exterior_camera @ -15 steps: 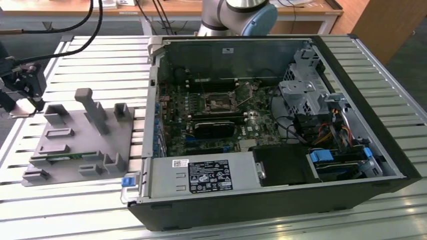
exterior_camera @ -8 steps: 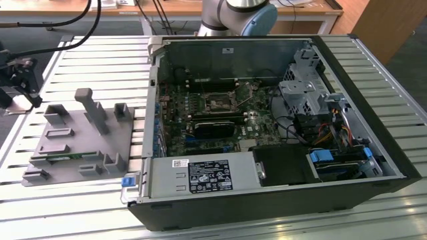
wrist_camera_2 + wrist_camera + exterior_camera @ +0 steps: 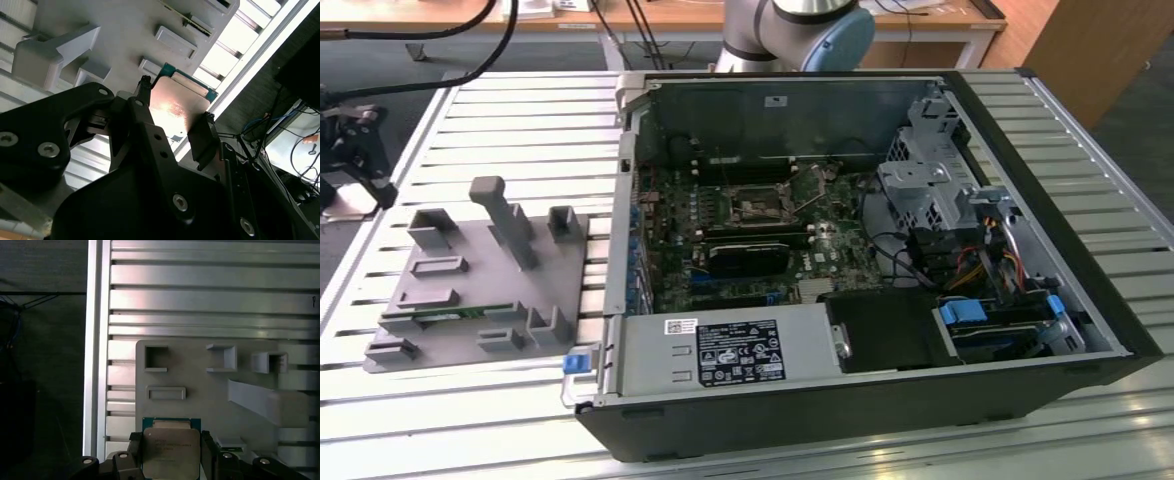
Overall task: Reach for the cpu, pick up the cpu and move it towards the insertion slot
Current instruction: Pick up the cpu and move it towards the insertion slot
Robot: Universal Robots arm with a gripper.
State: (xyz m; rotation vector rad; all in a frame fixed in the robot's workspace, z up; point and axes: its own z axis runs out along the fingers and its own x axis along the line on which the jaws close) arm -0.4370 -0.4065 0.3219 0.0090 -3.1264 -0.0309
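Note:
The cpu point(image 3: 170, 445) is a flat square chip with a silvery top and a green rim. It sits between the black fingers point(image 3: 134, 452) of my gripper point(image 3: 171, 460), which is shut on two opposite edges of it. In the second wrist view the cpu point(image 3: 177, 107) catches a bright glare between the gripper's point(image 3: 175, 110) fingertips. Chip and gripper hang well above the grey fixture point(image 3: 200, 405), over its edge. The insertion slot point(image 3: 754, 205), a square socket with a metal frame and dark centre, lies on the motherboard inside the open computer case point(image 3: 854, 260).
On the exterior view's left, the grey fixture point(image 3: 480, 280) carries upright blocks, a tall post point(image 3: 500, 215) and a green memory stick point(image 3: 447, 315). A black card point(image 3: 747, 255) lies just in front of the socket. Cables and drive cages point(image 3: 934, 190) crowd the case's right side. My black gripper hangs at the table's left edge.

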